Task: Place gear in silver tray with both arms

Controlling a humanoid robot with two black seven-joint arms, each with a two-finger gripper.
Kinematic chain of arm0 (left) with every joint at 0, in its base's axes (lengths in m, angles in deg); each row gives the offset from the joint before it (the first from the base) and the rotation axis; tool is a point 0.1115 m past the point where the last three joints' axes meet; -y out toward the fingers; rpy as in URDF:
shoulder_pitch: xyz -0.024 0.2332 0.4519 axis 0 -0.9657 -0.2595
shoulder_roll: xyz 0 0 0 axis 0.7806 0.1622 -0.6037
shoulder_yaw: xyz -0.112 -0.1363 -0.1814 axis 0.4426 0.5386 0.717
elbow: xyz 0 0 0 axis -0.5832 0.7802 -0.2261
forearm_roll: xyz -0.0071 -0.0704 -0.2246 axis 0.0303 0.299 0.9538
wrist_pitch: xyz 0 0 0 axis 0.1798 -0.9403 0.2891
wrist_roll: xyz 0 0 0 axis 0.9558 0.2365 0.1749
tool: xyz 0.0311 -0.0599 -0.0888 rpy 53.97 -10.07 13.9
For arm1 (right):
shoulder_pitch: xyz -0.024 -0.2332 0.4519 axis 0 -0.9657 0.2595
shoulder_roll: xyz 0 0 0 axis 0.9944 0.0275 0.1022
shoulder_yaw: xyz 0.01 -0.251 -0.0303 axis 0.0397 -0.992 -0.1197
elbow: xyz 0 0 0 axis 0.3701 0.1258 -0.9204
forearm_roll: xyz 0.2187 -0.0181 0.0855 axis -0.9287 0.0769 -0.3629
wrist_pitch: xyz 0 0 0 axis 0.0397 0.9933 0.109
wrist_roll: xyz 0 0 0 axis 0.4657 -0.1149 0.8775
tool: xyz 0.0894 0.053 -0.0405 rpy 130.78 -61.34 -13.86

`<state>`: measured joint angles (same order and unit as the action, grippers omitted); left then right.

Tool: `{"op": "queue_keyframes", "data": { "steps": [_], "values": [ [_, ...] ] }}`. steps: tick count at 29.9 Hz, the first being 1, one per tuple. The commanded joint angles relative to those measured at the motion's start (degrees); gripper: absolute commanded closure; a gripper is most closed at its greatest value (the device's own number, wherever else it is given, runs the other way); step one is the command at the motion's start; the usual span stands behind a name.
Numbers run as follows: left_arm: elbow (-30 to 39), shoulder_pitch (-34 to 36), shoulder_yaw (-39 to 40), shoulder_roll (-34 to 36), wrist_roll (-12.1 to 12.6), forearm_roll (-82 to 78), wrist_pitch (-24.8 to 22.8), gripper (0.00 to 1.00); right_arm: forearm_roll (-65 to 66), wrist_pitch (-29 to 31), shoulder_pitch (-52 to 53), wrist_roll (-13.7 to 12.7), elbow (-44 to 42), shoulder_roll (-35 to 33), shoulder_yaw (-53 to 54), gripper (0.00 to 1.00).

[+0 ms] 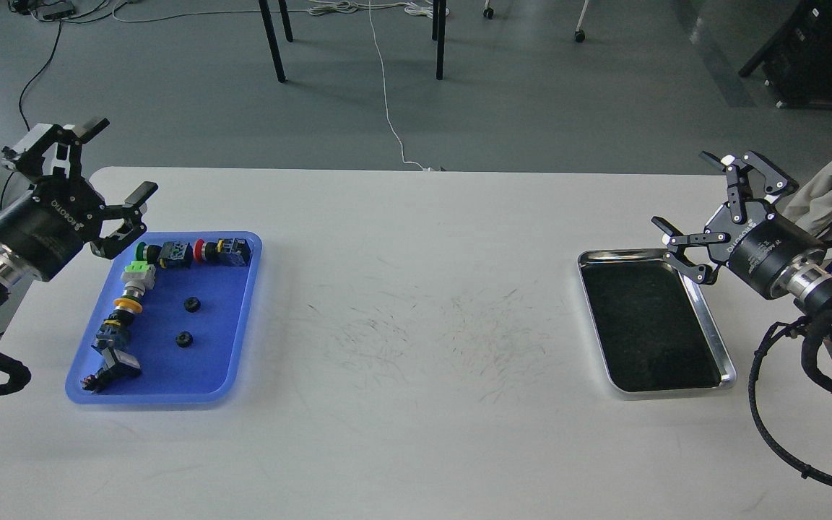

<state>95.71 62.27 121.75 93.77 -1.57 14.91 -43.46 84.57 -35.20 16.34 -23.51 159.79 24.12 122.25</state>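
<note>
Two small black gears lie in the blue tray [228, 318] at the left, one gear [191, 305] above the other gear [183, 339]. The silver tray [705, 318] rests at the right of the table, its dark bottom bare. My left gripper [116, 162] hovers open over the table's far left corner, just above the blue tray's top left corner, with nothing between its fingers. My right gripper [685, 191] hangs open over the silver tray's far right corner, also holding nothing.
Along the blue tray's top and left sides lie several push buttons and switches [170, 253], green, red, yellow and black. The white table [416, 325] shows scuff marks in its middle. Chair legs [271, 40] and cables stand on the floor beyond.
</note>
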Motion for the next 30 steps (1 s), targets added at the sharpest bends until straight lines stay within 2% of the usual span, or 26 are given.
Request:
{"op": "queue_keyframes", "data": {
  "steps": [1, 4, 10, 12, 20, 26, 30],
  "values": [
    [-1.19, -0.38, 0.06, -0.59, -0.04, -0.74, 0.0, 0.02, 0.01, -0.08, -0.09, -0.01, -0.58, 0.52, 0.86, 0.01],
    [-3.31, -0.38, 0.32, -1.03, -0.03, -0.65, 0.0, 0.02, -0.08, -0.08, -0.18, -0.01, -2.86, 1.05, 1.13, 0.01],
    [-3.23, -1.79, 0.41, 0.45, 0.75, -0.3, 0.0, 0.02, -0.17, 0.62, -1.4, -0.01, -2.6, 0.87, 1.04, 0.01],
    [-3.14, -2.05, 0.5, 1.16, 0.06, 0.92, 0.0, 0.02, -0.25, 1.41, -1.58, -0.01, -2.69, 0.87, 1.3, 0.01],
    [-2.96, -2.23, 0.94, 3.45, 0.05, 15.69, 0.0, 0.02, -1.05, 1.41, -1.58, 0.17, -2.78, 1.49, 5.16, 0.01],
    [-3.75, -2.23, 6.74, 3.28, 0.14, 18.42, 0.0, 0.02, -1.05, 1.5, -1.67, 0.69, -3.21, 1.67, 10.09, 0.01],
    [-5.94, -2.49, 6.65, 3.19, 0.67, 18.07, 0.0, 0.02, -0.96, 5.27, -3.08, 0.78, -2.78, 1.14, 10.53, 0.01]
  ]
}}
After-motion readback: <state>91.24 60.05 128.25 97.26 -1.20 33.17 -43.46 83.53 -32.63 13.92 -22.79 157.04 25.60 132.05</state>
